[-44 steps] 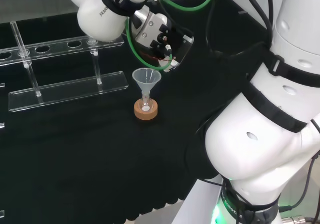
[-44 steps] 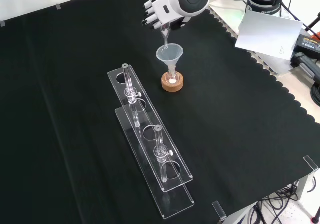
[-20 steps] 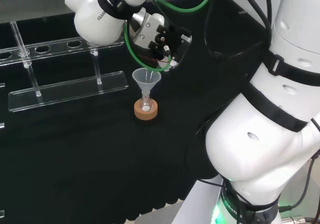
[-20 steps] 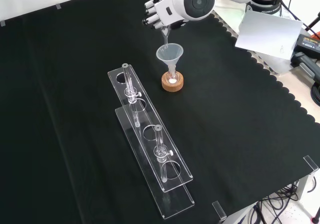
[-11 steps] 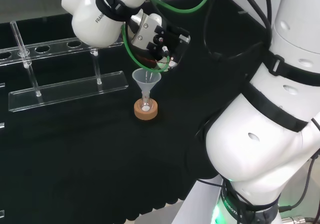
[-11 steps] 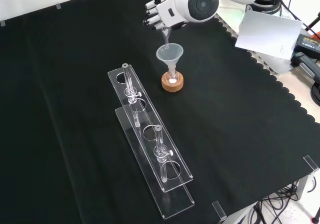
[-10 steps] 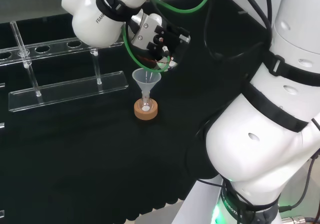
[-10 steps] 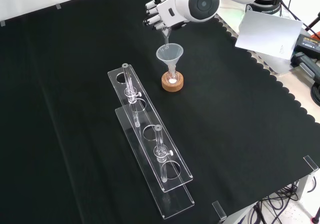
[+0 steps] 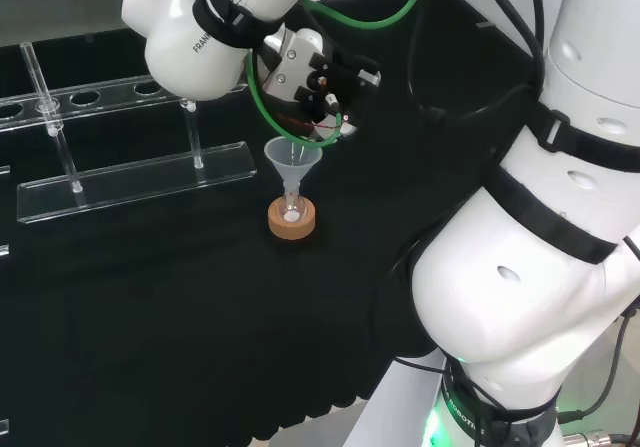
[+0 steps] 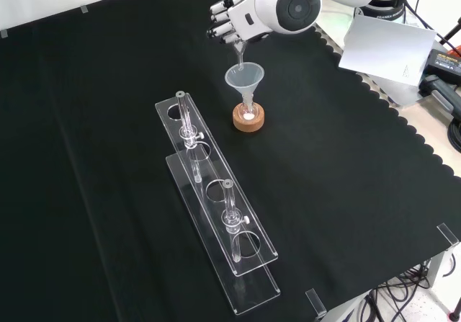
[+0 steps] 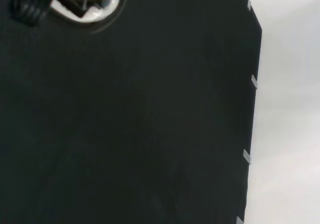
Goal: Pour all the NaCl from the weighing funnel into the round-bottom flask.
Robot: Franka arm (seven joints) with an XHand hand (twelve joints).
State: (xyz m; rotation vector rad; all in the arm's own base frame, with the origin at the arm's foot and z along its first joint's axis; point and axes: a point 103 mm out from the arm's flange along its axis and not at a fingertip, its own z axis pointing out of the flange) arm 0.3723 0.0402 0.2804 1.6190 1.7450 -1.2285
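The black and white hand, fingers curled round a clear glass weighing funnel, held it tilted above the clear conical funnel in the round-bottom flask on its cork ring stand.

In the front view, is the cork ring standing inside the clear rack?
No. The cork ring stands on the black cloth to the right of the clear rack, apart from it, with a clear funnel above it.

Bench cloth is matt black fabric w/ a scalloped edge. Funnel and tube rack look like clear glossy plastic or glass, can't tell which. Stand is cork, rough-ish. Arm links are smooth glossy white plastic.
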